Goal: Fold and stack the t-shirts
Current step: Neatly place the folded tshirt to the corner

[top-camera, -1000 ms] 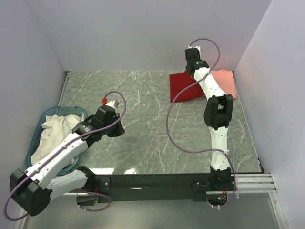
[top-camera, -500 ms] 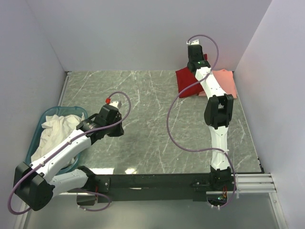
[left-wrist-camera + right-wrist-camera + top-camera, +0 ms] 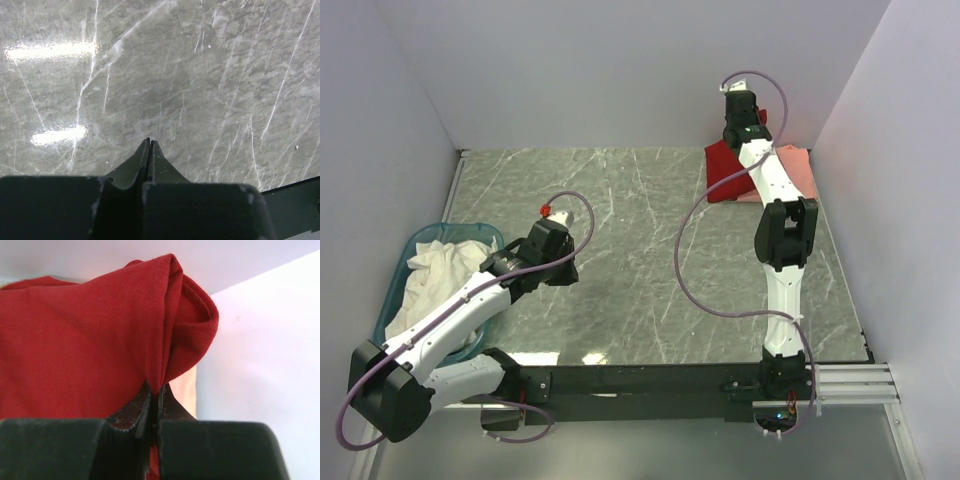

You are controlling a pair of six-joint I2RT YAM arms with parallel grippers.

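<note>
The deep red t-shirt [image 3: 724, 163], folded, sits at the back right, partly over the salmon-pink t-shirt [image 3: 797, 172] that lies flat by the right wall. My right gripper [image 3: 748, 133] is shut on a fold of the red shirt [image 3: 90, 350] and holds it lifted near the back wall; the right wrist view shows its gripper [image 3: 155, 387] pinching the cloth. A sliver of pink cloth [image 3: 186, 385] shows beside the jaws. My left gripper [image 3: 560, 277] is shut and empty over the bare marble table; its closed tips [image 3: 149, 142] show in the left wrist view.
A blue basket [image 3: 416, 250] with white cloth [image 3: 435, 275] stands at the left edge beside my left arm. White walls close the back and both sides. The marble tabletop [image 3: 640, 250] spans the middle.
My right gripper has dragged the red shirt to the right and back, so it now overlaps the pink shirt's left part. My left arm shifted slightly at first, then stayed still.
</note>
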